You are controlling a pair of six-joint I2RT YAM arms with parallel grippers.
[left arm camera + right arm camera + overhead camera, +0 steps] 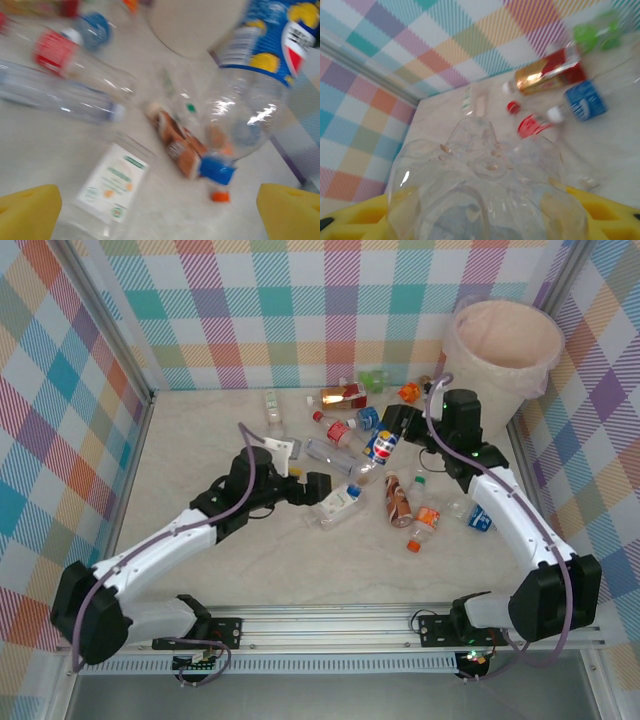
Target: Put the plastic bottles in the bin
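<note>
Over table, right gripper grips blue-labelled bottle.

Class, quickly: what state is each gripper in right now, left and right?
Left gripper: open, holding nothing.
Right gripper: closed on a clear bottle with a blue label.

our left arm stretches forward well above the table, left claw spread wide; our right arm bends inward, right claw clamped around a clear bottle
</note>
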